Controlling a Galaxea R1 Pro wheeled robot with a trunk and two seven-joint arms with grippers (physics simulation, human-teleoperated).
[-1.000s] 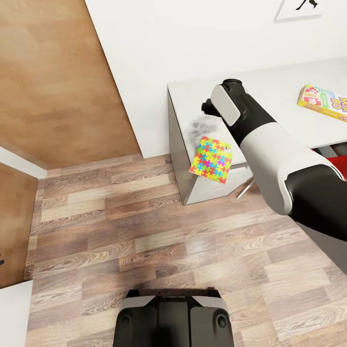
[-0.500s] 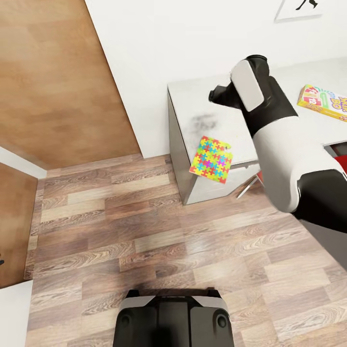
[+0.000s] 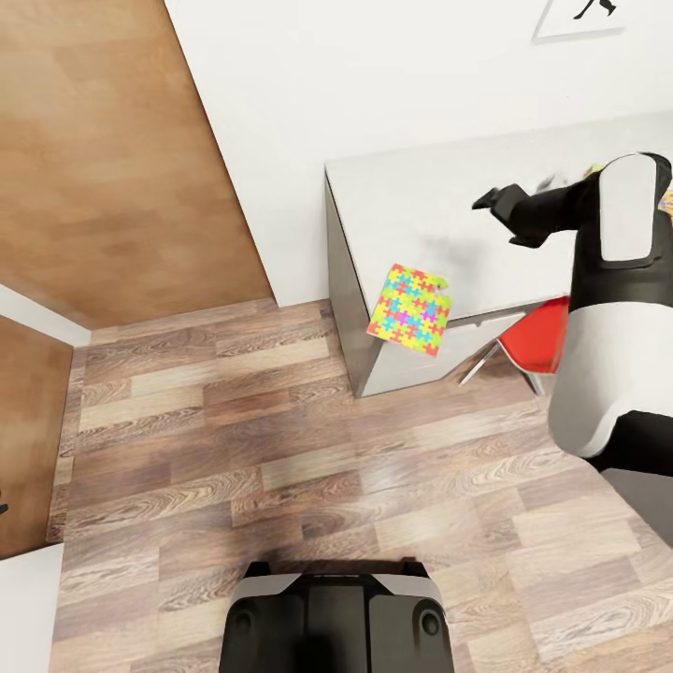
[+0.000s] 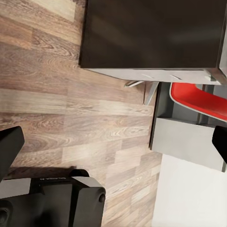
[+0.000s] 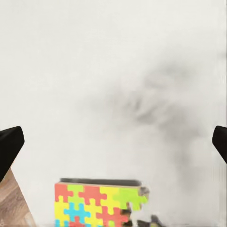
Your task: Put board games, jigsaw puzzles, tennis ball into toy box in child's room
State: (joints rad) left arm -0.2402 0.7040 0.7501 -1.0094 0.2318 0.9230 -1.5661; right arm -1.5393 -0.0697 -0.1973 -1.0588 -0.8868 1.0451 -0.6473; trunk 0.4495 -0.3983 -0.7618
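Note:
A multicolour jigsaw puzzle (image 3: 409, 309) lies at the front left corner of the white table (image 3: 402, 201), partly overhanging the edge. My right gripper (image 3: 500, 213) hovers over the tabletop to the right of the puzzle, pointing left, and is apart from it. In the right wrist view the gripper (image 5: 113, 144) is open with nothing between its fingertips (image 5: 9, 147), and the puzzle (image 5: 97, 204) lies beyond it on the table. My left gripper (image 4: 113, 144) is open over the wood floor. My right arm hides the board game.
A red chair (image 3: 537, 338) stands under the table; the left wrist view shows it (image 4: 198, 100) beside the table's dark side panel (image 4: 151, 33). A brown door (image 3: 103, 150) fills the left wall. A picture (image 3: 575, 14) hangs above. My base (image 3: 336, 617) is on the plank floor.
My right arm has swung right and away from the jigsaw puzzle, now covering the board game and uncovering the red chair. The puzzle has stayed at the table's edge.

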